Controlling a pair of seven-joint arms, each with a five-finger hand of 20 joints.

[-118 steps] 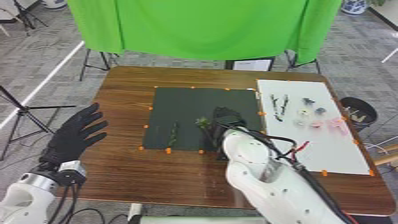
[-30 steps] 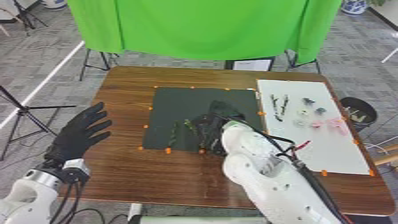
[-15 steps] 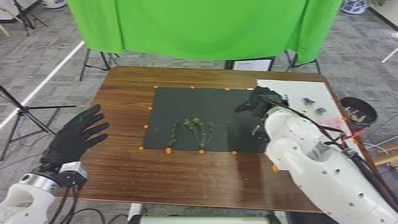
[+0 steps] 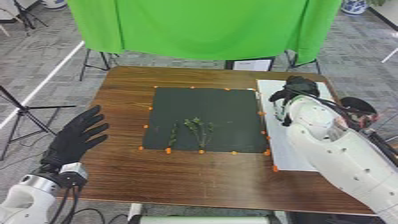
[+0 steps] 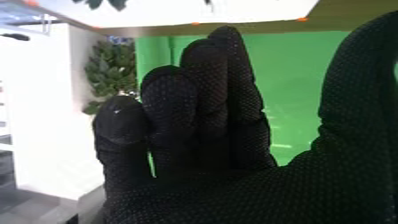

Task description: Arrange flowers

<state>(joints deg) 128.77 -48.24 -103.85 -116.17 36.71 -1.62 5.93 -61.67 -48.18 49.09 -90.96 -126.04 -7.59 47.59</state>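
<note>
In the head view my right hand (image 4: 298, 88) is over the upper part of the white board, hiding much of what lies there. The right wrist view has the right hand (image 5: 200, 115) mostly closed, holding nothing. My left hand (image 4: 78, 134) is open in the air over the table's left side. On the dark mat lie a thin green stem (image 4: 172, 135) and, to its right, a branching green sprig (image 4: 200, 129). Dark leaf tips (image 5: 115, 4) lie on the white board in the right wrist view.
The dark mat (image 4: 240, 112) has orange markers round its edge. The white board (image 4: 293, 157) lies to its right on the brown table (image 4: 178, 180). A black bin (image 4: 357, 106) stands beyond the table's right edge. A green cloth (image 4: 204, 30) hangs behind.
My right hand has left the dark mat and moved right over the white board, uncovering the branching sprig on the mat. The left hand has stayed nearly still.
</note>
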